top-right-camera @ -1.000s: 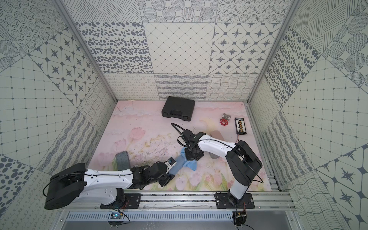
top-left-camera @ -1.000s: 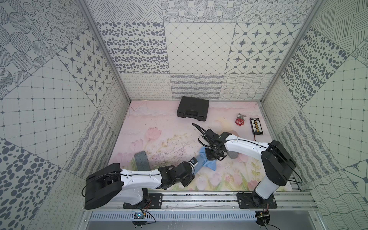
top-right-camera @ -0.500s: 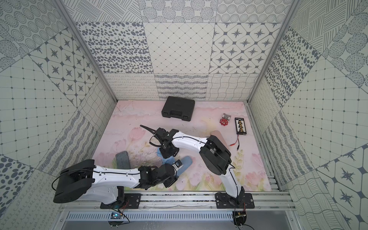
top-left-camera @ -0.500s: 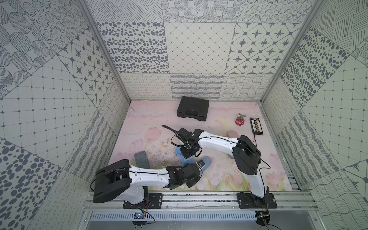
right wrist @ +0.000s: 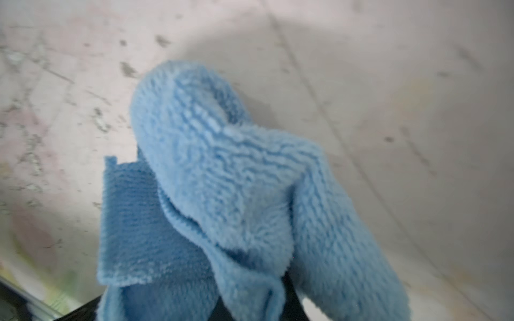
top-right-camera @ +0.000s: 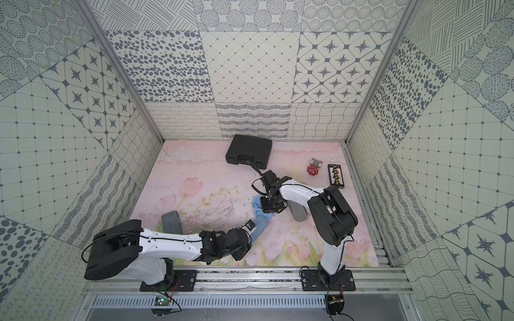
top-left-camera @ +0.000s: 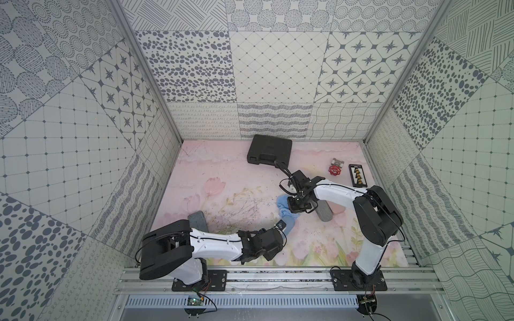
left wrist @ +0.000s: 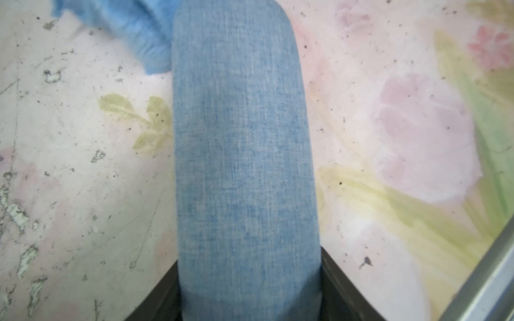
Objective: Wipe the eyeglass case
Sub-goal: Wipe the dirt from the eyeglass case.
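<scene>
My left claw point(top-left-camera: 279, 228) was clamped partway closed round one end of the blue eyeglass case point(left wrist: 244, 166), near the middle of the desk's point(top-left-camera: 222, 180) front edge. I judged it a light, stiff, cloth-covered shell, best gripped across its narrow sides. My right claw point(top-left-camera: 296, 208) was pinched tight on the soft blue cloth point(right wrist: 236, 180) just beside the case's far end.

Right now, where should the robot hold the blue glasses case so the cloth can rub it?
Take the blue glasses case by one short end, jaws across its narrow width, coming in along its length, as the left gripper does. It is long and slim, so an end grip leaves most of it bare for the cloth.
</scene>
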Motion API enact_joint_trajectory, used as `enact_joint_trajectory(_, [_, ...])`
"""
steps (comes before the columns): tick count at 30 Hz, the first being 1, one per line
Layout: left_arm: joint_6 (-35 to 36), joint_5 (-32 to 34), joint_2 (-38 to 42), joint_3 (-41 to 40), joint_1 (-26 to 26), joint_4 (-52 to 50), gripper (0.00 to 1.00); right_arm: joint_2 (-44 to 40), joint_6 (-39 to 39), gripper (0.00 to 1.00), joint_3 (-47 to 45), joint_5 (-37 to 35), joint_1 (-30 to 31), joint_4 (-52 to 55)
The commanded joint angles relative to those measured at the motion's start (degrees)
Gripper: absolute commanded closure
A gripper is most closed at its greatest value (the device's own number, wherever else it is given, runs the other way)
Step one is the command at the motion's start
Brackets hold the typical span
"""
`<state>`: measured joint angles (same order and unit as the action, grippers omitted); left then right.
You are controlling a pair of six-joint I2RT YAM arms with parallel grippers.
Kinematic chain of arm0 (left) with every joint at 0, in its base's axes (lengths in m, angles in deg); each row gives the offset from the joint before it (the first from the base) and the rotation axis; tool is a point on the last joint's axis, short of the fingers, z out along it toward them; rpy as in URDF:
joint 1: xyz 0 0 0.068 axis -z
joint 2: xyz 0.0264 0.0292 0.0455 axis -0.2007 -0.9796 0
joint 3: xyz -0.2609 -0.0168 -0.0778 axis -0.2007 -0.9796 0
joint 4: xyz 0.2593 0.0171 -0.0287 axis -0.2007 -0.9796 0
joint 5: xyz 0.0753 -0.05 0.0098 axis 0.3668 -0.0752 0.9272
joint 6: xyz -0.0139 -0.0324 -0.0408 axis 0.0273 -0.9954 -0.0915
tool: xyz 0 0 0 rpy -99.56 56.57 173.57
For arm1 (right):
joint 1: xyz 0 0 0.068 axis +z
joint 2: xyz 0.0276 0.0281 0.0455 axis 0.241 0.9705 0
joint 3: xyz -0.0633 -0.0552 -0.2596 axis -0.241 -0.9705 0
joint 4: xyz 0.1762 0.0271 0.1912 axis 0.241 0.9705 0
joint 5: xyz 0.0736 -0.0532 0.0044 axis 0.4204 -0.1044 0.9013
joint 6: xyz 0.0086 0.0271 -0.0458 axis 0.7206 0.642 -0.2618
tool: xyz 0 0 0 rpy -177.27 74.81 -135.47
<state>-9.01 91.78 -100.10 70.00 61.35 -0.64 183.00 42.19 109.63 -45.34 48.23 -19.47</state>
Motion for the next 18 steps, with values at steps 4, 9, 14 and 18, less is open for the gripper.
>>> enact_joint_trajectory(4, [-3.68,1.53,-0.47,-0.19,-1.00,-5.06,0.71,-1.84,-1.66,1.00,3.61,-5.74,1.72,6.79])
enact_joint_trajectory(9, [-6.97,-1.62,0.58,-1.24,-3.04,-3.27,0.71,0.20,1.32,1.00,0.64,-2.98,5.39,4.41])
enact_joint_trajectory(14, [-12.05,-4.67,2.04,-2.83,-5.20,-2.09,0.73,-6.41,7.51,1.00,-9.42,1.69,6.52,-0.08])
enact_joint_trajectory(18, [-11.68,-5.84,1.46,-2.29,-5.54,-2.12,0.73,-11.48,11.93,1.00,-13.17,5.80,8.22,-3.10])
